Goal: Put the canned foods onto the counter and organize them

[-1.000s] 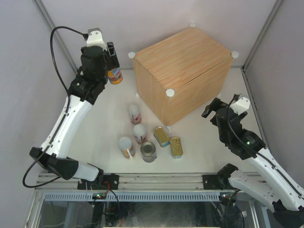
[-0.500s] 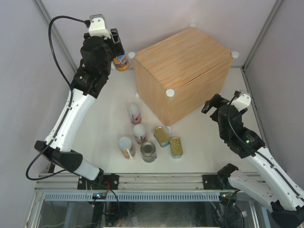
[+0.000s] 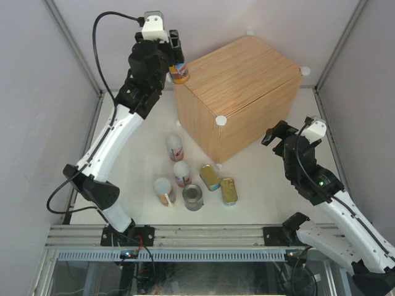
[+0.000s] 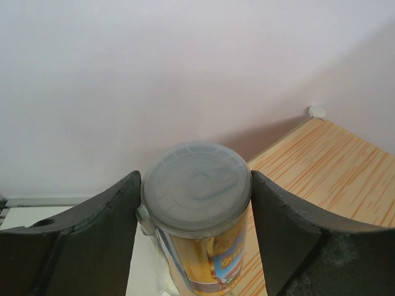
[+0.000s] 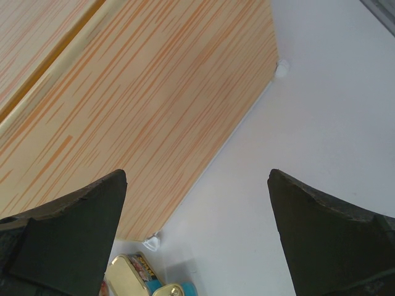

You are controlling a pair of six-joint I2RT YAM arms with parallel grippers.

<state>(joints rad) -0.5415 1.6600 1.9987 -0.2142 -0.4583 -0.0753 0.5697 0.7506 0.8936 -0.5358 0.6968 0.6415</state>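
Left fingers (image 4: 92, 228) flanking orange-blue tube (image 4: 197, 203), touching

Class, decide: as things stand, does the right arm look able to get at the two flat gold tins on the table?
Probably yes: the right gripper is open and empty, and nothing stands between it and the flat gold tins.

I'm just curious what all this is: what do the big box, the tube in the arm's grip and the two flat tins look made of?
The big box looks like wood or wood-grain laminate: pale striped grain, matte. The tube seems printed card or metal, glossy label, under a cloudy plastic lid. The flat tins look metal: shiny gold tops.
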